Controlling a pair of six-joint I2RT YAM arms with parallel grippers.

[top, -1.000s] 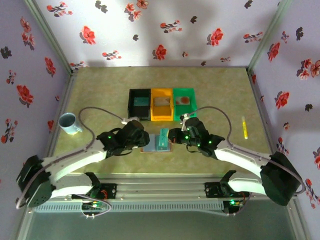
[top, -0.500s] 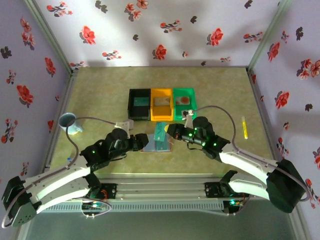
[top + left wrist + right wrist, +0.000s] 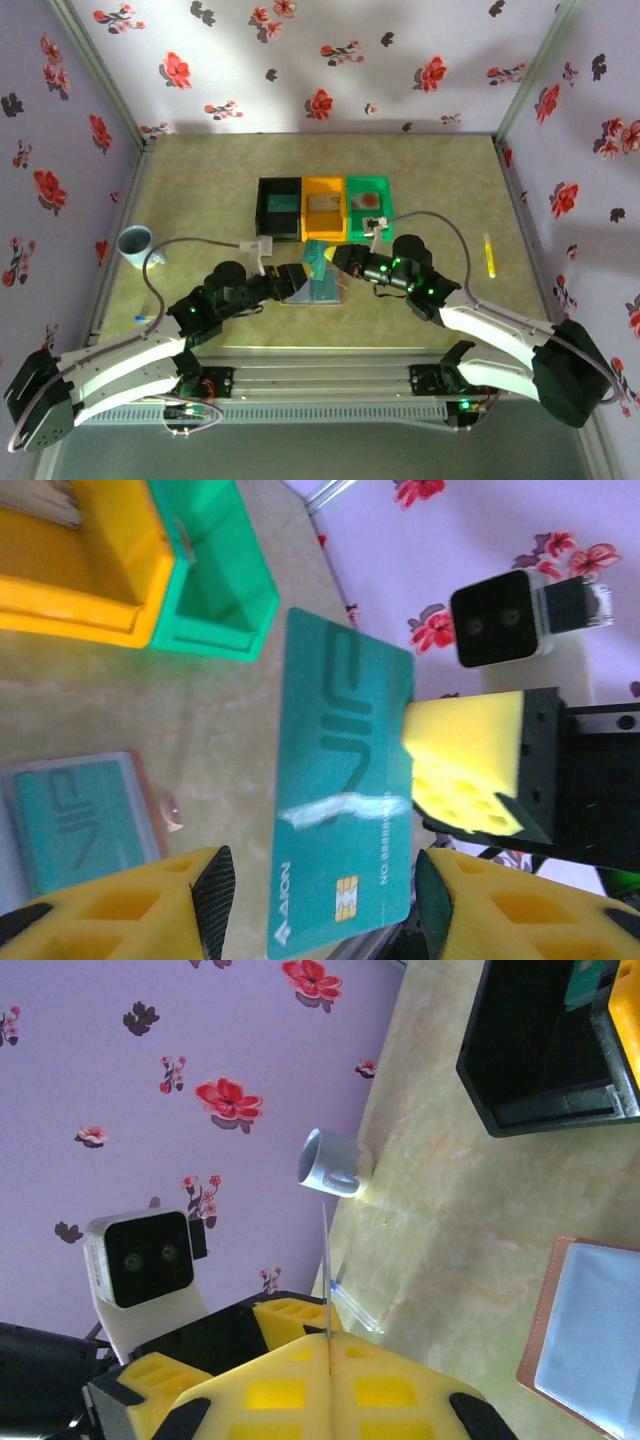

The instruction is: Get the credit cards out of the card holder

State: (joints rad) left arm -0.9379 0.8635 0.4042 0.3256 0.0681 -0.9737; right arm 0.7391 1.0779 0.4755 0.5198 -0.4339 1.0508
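Olive table (image 3: 200,190), floral walls. Right gripper (image 3: 338,258): pinching teal credit card (image 3: 340,790) by its edge, above card holder (image 3: 300,292). Left gripper (image 3: 290,280): jaws apart, empty, at raised card's free end. Card holder: open flat, second teal card (image 3: 75,815) inside. Advice: close left gripper on raised card, take it over.

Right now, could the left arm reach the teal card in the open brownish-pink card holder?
Probably yes: the left tool is open high above the card holder, its teal card uncovered; the right tool holds a second card up in front of the left jaws.
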